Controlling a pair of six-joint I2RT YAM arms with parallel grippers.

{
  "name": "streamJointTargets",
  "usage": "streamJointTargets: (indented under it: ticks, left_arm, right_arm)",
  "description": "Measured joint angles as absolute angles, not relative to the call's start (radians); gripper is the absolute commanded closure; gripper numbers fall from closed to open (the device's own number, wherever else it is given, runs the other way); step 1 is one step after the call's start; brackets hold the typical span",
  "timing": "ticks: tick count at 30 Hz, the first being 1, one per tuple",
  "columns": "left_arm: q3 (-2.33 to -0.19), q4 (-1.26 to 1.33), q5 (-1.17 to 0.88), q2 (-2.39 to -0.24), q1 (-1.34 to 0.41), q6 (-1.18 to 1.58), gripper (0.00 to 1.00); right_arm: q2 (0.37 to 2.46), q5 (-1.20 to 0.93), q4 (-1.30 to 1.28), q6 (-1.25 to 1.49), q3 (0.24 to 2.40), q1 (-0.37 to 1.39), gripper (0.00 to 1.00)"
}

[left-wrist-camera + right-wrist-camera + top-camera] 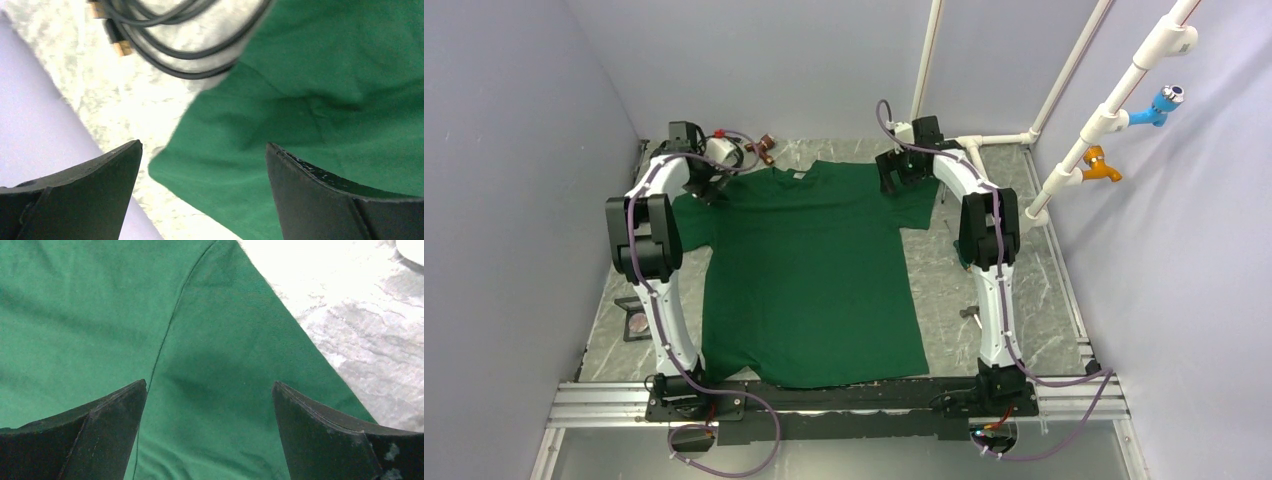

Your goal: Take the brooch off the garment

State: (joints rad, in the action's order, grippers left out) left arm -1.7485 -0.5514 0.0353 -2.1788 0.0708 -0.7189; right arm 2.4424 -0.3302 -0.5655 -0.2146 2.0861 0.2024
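An open compact case is seen from above, left of the garment (814, 270) and apart from it. In the left wrist view, the left gripper (202, 150) is spread wide over a sleeve edge. In the right wrist view, the right gripper (210, 387) is likewise spread over the far right sleeve.

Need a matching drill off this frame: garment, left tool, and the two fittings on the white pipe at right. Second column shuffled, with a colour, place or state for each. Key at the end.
Column one:
A. garment
B. left tool
C. upper pipe fitting
D. lower pipe fitting

Column two:
1. orange
2. open, above a sleeve edge, near the cables
3. blue
4. spread flat on the table, collar at the far end

Pairs: A-4, B-2, C-3, D-1
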Motion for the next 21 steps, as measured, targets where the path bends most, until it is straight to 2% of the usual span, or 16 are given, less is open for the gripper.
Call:
streamJointTargets:
  ticks: [8,15,21]
  left_arm:
    - [-1.827,-0.476,0.039,-2.184,0.054,-0.752,0.00]
    - [-1.848,-0.398,0.056,-2.255,-0.012,-0.821,0.00]
    - [-1.862,-0.378,0.081,-2.313,-0.042,-0.875,0.01]
  right_arm:
    - [2.390,-0.400,-0.539,-0.189,2.069,0.197,0.02]
    - [2.392,-0.571,-0.442,0.029,2.070,0.200,0.02]
    - [2.462,-0.652,-0.372,0.175,2.153,0.232,0.02]
